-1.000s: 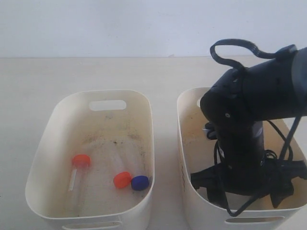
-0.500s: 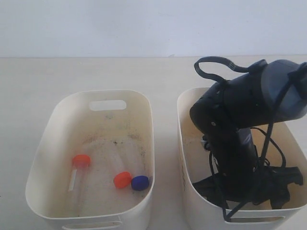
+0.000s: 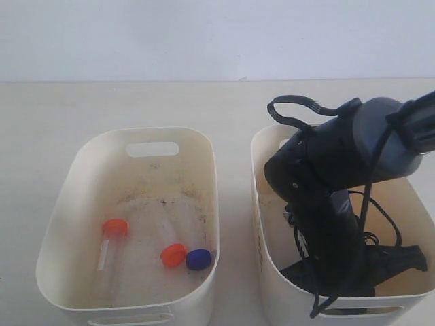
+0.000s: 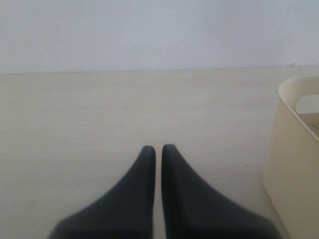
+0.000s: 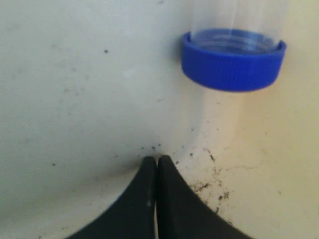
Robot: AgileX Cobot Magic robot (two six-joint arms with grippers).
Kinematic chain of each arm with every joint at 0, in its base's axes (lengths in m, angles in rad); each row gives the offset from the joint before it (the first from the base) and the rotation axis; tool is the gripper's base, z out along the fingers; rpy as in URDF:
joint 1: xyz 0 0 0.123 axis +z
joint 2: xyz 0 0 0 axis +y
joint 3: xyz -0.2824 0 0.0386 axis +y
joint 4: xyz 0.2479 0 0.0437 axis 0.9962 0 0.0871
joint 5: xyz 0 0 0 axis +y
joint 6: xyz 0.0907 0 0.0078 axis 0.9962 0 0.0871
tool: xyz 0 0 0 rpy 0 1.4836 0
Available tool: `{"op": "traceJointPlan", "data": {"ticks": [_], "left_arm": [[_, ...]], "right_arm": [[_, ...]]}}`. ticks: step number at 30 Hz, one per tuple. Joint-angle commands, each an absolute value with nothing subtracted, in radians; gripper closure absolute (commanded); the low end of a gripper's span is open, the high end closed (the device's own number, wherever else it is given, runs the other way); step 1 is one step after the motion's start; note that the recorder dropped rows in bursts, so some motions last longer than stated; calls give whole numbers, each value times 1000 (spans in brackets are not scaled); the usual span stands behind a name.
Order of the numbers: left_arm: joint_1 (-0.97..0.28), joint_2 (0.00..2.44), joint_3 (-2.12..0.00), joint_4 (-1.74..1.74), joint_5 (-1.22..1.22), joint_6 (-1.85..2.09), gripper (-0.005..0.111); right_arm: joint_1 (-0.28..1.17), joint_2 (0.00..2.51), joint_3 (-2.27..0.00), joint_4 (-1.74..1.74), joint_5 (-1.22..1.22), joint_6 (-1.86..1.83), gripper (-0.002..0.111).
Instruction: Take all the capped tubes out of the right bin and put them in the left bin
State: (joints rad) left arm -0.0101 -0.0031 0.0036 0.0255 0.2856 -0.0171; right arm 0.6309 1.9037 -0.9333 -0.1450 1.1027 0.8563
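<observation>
The left bin (image 3: 81, 163) holds three capped tubes: two with orange caps (image 3: 115, 227) (image 3: 173, 255) and one with a blue cap (image 3: 198, 259). My right arm (image 3: 340, 170) reaches down into the right bin (image 3: 260, 204) and hides its gripper in the exterior view. In the right wrist view my right gripper (image 5: 157, 160) is shut on nothing, its tips at the speckled bin floor. A blue-capped tube (image 5: 233, 59) lies a short way beyond the tips, untouched. My left gripper (image 4: 158, 148) is shut and empty over the bare table.
A cream tub wall (image 4: 291, 164) with a handle slot stands beside my left gripper; I cannot tell which bin it is. Black cables (image 3: 370, 204) hang from the right arm into the right bin. A pale wall (image 3: 204, 34) runs behind the table.
My right arm has shifted left and sunk lower into the right bin, and its jaws have gone shut. The tubes in the left bin have not moved.
</observation>
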Motion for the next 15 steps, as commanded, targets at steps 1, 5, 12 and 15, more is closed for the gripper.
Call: {"op": "traceJointPlan", "data": {"ticks": [1, 5, 12, 15], "left_arm": [[-10, 0, 0, 19, 278, -26, 102], [-10, 0, 0, 19, 278, -26, 102], [-10, 0, 0, 19, 278, -26, 102], [-10, 0, 0, 19, 278, -26, 102]], "right_arm": [[626, 1916, -921, -183, 1097, 854, 108], [626, 1916, -930, -228, 1188, 889, 104], [626, 1916, -932, -219, 1201, 854, 41], [628, 1916, -932, -214, 1178, 854, 47]]}}
